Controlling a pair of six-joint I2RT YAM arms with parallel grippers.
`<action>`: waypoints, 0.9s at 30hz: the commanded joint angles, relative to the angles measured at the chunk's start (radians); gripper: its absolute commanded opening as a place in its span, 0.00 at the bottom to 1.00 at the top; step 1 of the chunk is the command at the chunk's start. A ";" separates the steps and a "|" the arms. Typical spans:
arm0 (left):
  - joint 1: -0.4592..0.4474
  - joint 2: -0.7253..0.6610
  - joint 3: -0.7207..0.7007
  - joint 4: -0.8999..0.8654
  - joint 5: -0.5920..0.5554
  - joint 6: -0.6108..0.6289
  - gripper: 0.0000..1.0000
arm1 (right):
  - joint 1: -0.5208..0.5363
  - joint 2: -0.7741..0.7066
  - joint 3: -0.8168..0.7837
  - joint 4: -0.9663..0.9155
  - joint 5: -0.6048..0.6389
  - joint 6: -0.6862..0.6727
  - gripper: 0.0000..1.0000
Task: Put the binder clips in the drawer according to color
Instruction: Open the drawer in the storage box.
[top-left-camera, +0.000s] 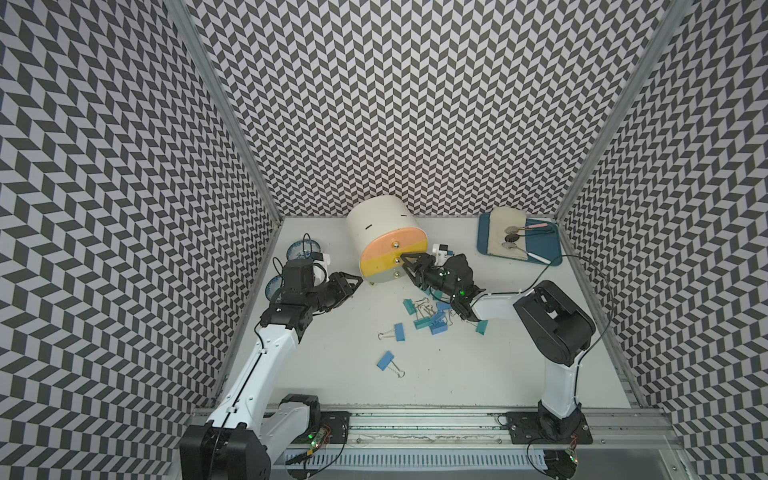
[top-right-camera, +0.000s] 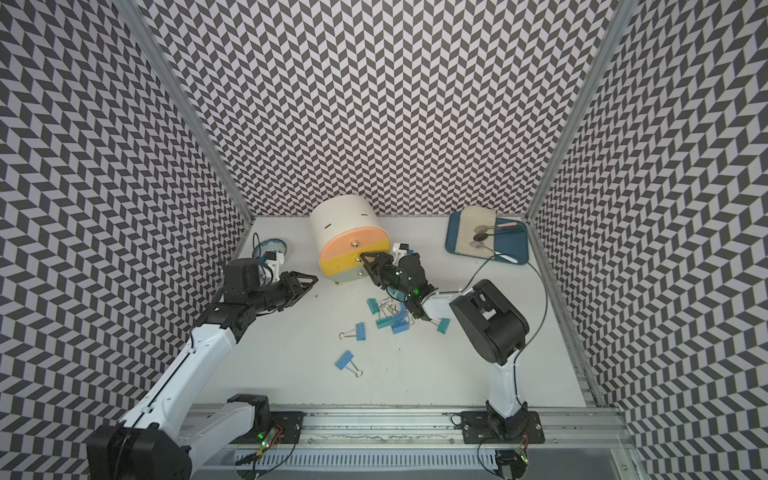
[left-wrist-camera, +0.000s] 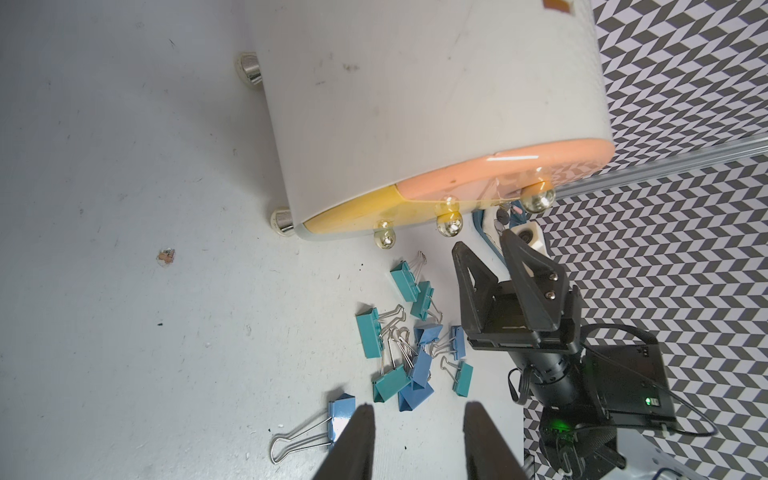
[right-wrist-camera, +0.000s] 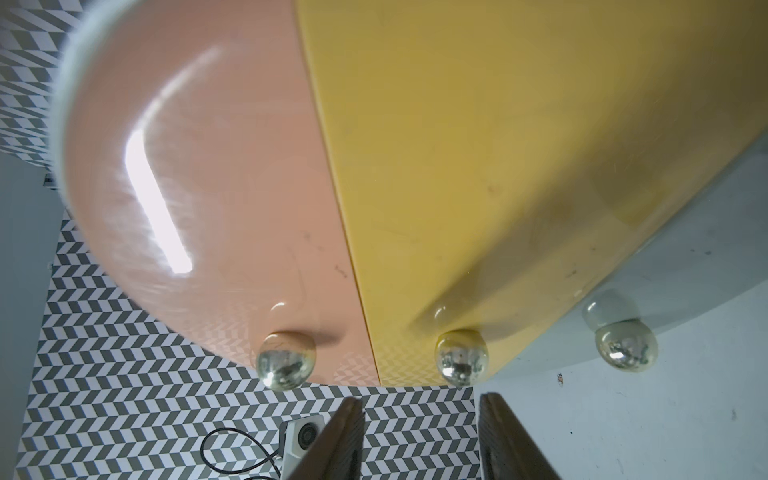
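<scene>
Now, in both top views, the cabinet (top-left-camera: 376, 226) (top-right-camera: 340, 216) stands at the back of the table (top-left-camera: 332, 374), and its pink, yellow and grey-green drawers are all shut. The right gripper (top-left-camera: 404, 264) (top-right-camera: 363, 262) is right up at the yellow drawer (top-left-camera: 376, 264), fingers apart, tips at its knob (top-left-camera: 397, 260). Contact cannot be told from up here. The binder clips (top-left-camera: 432, 318) (top-right-camera: 395, 320), blue and teal, lie in a loose pile on the table in front of the cabinet, partly under the right arm, with three strays near them. The left gripper (top-left-camera: 355, 281) (top-right-camera: 311, 280) hovers empty off the cabinet's left side. A blue tray (top-left-camera: 544, 249) sits in the far right corner.

Over to the left wrist: its fingers (left-wrist-camera: 361, 440) stand apart with nothing between them, and a blue clip (left-wrist-camera: 340, 411) lies on the table just beside one. Beyond, the pile (left-wrist-camera: 407, 353) sprawls below the cabinet's front, and the right gripper (left-wrist-camera: 484, 245) points at the middle knob, fingers parted.

On the right wrist, the fingers (right-wrist-camera: 345, 436) are spread. The yellow drawer's knob (right-wrist-camera: 461, 363) sits just ahead of the gap, nearer one finger, untouched.
</scene>
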 joint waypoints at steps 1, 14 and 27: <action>0.003 0.002 -0.009 0.029 0.015 0.003 0.39 | 0.010 0.026 0.022 0.068 0.010 0.013 0.48; 0.003 0.004 -0.014 0.026 0.012 0.011 0.40 | 0.021 0.076 0.073 0.068 0.008 0.026 0.47; 0.003 0.004 -0.018 0.024 0.014 0.012 0.40 | 0.027 0.111 0.097 0.076 0.020 0.048 0.43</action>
